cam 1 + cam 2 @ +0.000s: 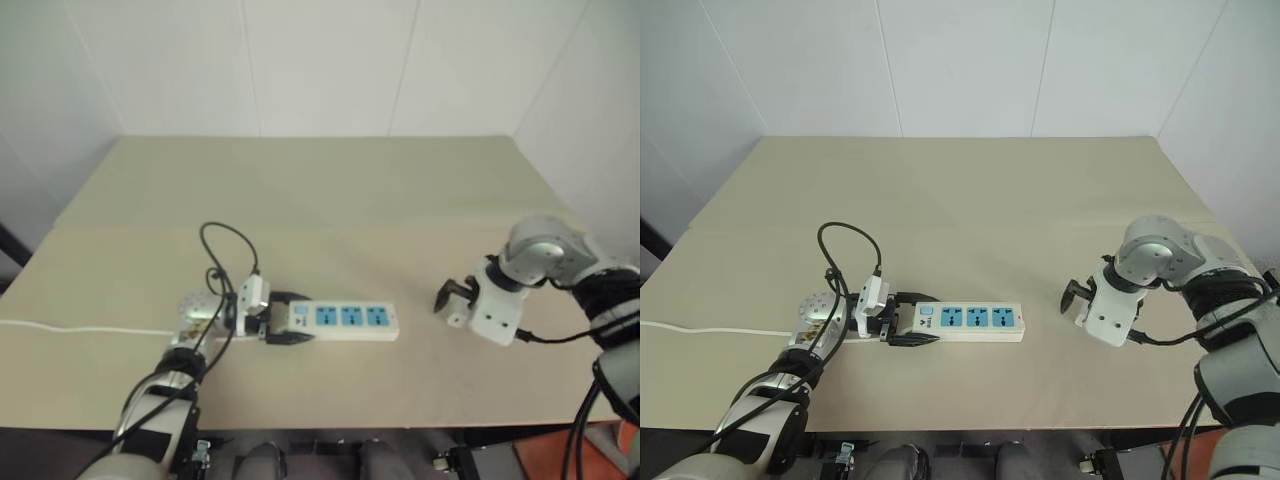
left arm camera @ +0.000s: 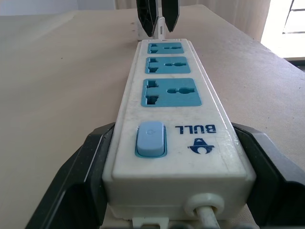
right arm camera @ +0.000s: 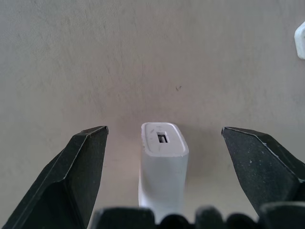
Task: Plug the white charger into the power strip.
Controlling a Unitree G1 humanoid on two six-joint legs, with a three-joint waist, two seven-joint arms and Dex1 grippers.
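Observation:
The power strip (image 1: 345, 320) lies flat on the tan table, with three blue sockets (image 2: 171, 93) in a row and a blue switch (image 2: 151, 139) at its left end. My left gripper (image 1: 290, 321) is shut on that left end, one black finger (image 2: 78, 179) on each long side. To the strip's right, my right gripper (image 1: 455, 297) points down at the table and is open. The white charger (image 3: 163, 162) stands upright on the table between its spread fingers (image 3: 81, 162), touching neither. Its top face has a small slot.
The strip's thin white cord (image 1: 80, 328) runs left along the table to its edge. A black cable (image 1: 230, 245) loops above my left wrist. The table's front edge (image 1: 400, 425) is close, and white walls stand behind the table and to its right.

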